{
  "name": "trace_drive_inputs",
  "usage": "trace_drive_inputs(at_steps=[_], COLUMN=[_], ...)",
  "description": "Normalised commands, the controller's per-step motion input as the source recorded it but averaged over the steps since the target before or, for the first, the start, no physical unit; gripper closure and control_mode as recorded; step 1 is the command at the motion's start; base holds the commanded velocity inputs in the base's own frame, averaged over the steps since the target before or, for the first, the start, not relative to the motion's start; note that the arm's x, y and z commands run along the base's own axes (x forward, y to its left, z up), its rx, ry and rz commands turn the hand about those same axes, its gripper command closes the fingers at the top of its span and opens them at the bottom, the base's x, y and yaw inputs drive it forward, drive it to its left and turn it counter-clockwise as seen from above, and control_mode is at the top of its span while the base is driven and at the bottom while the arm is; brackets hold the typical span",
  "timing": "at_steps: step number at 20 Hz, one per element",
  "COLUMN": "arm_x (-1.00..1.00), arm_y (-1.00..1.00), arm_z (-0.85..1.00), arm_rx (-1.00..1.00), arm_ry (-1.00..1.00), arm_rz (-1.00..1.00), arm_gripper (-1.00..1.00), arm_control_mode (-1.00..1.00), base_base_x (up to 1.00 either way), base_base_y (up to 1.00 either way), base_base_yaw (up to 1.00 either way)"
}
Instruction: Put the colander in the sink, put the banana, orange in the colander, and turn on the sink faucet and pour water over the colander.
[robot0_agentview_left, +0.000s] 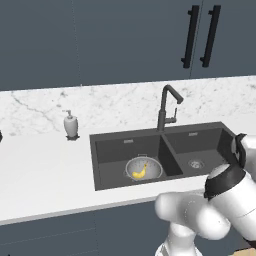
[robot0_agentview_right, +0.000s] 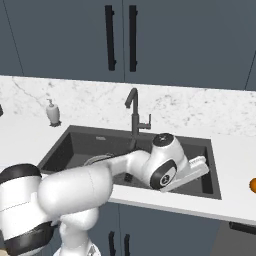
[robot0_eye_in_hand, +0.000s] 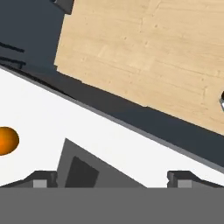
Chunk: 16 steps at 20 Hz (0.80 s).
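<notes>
With the colander (robot0_agentview_left: 143, 168) already sitting in the left basin of the sink (robot0_agentview_right: 75, 142) and the banana (robot0_agentview_left: 140, 171) lying inside it, my gripper (robot0_eye_in_hand: 111, 177) is turned toward the last fruit. Nearest to me, the two fingertips (robot0_eye_in_hand: 41, 179) rise well apart with nothing between them — jaws spread, empty. In the right base view my hand (robot0_agentview_right: 187, 172) hangs over the right basin, angled out toward the right stretch of counter (robot0_agentview_right: 232, 165). Just past the sink corner, the orange (robot0_eye_in_hand: 8, 140) rests alone on that white counter, near its front edge and well apart from my fingers; it sits off to one side of the hand view, so my judgement is that the wrist needs re-centring before any descent. Farther back, the faucet (robot0_agentview_left: 167, 107) stands behind the divider between the basins — no stream visible, so rinsing is not yet begun.
</notes>
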Motion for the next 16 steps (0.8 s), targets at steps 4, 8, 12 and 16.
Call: trace_drive_inputs(at_steps=[4, 8, 12, 16], arm_x=[0.01, 0.11, 0.14, 0.13], arm_y=[-0.99, -0.69, -0.39, -0.27], arm_z=[0.14, 0.07, 0.0, 0.0], arm_rx=[0.25, 0.18, 0.07, 0.0], arm_ry=[-0.09, -0.13, -0.11, -0.06], arm_rz=[-0.06, -0.02, 0.0, -0.01], arm_gripper=[-1.0, -1.0, -1.0, -1.0], arm_control_mode=[-1.0, -1.0, -1.0, -1.0], base_base_x=[0.0, 0.0, 0.0, 0.0], base_base_y=[0.0, 0.0, 0.0, 0.0], base_base_yaw=[0.0, 0.0, 0.0, 0.0])
